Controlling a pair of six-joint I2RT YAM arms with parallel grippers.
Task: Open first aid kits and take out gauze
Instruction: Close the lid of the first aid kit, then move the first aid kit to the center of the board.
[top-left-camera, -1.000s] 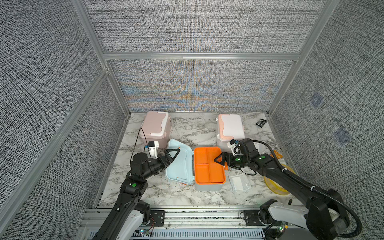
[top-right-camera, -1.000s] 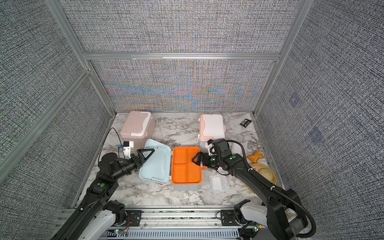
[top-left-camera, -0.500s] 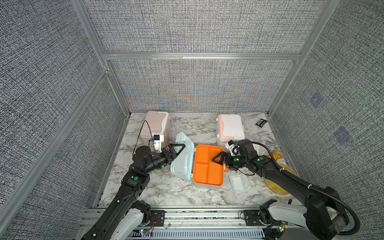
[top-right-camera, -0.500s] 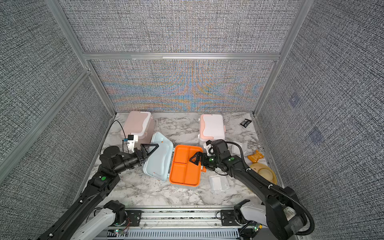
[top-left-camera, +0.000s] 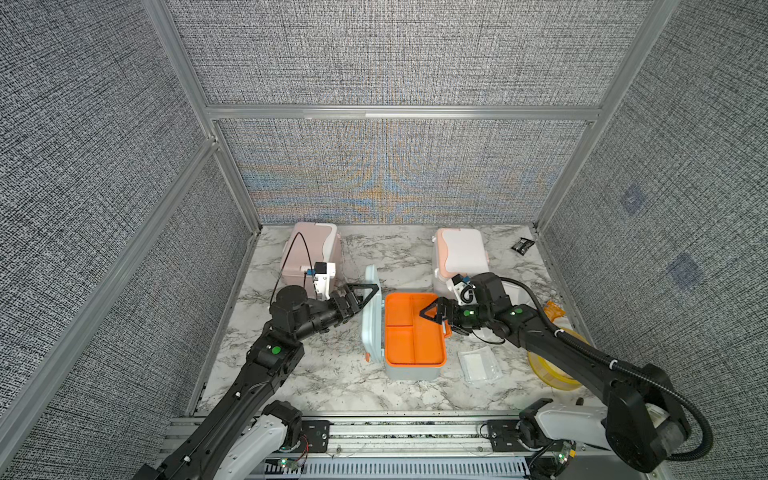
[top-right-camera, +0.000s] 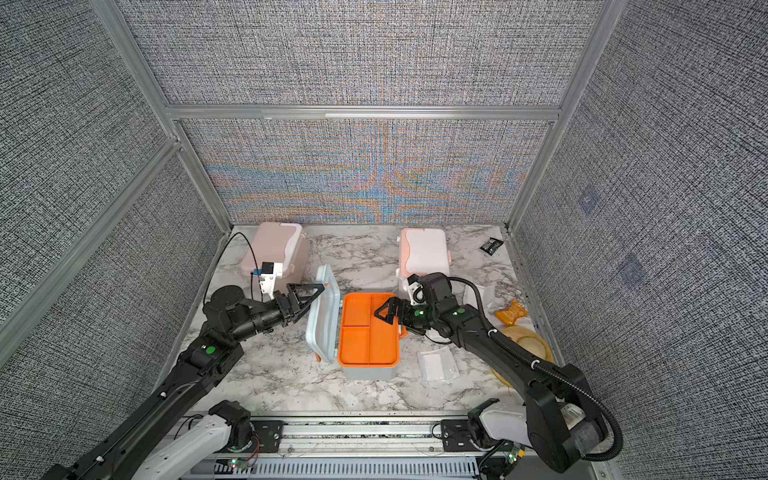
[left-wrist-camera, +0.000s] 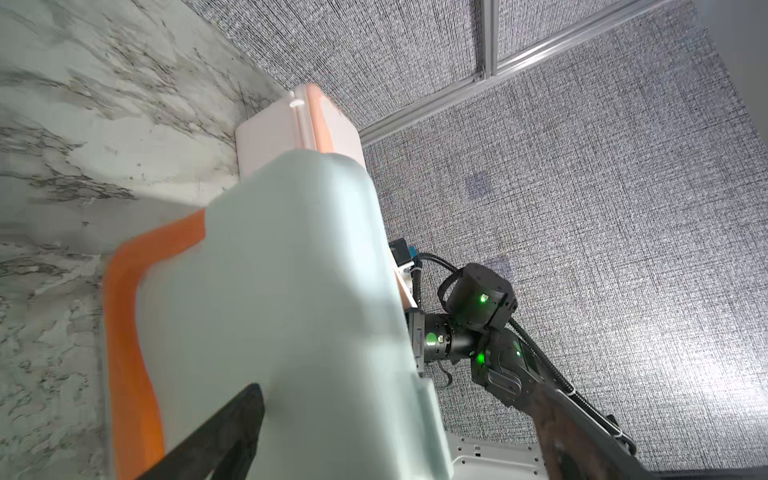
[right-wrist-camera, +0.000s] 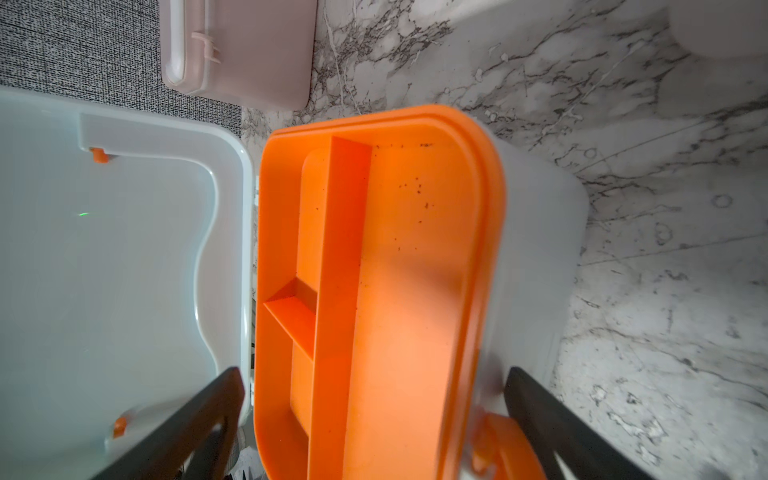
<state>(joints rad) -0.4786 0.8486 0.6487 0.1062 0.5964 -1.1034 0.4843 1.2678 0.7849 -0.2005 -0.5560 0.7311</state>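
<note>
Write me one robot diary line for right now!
blue kit lid: upright | left gripper: at lid | orange tray: empty | right gripper: open over tray | gauze: on table

1. The counter (top-left-camera: 324, 374) is showing white marble streaked with grey veins.
2. The open kit (top-left-camera: 411, 372) is showing a pale blue shell and lid (top-left-camera: 371, 316), while its tray (top-left-camera: 411, 332) is glowing bright orange.
3. The pink kit (top-left-camera: 309, 249) is wearing a dusty pink with a white lid panel.
4. The white kit (top-left-camera: 461, 253) is carrying a peach band along its lid.
5. The gauze (top-left-camera: 480, 363) is lying white under a clear wrapper.
6. The packet (top-left-camera: 522, 245) is showing black.
7. The left tool (top-left-camera: 368, 297) and the right tool (top-left-camera: 428, 313) are showing matte black.
8. The walls (top-left-camera: 386, 187) are showing grey weave, the back one shimmering with rainbow ripples.
</note>
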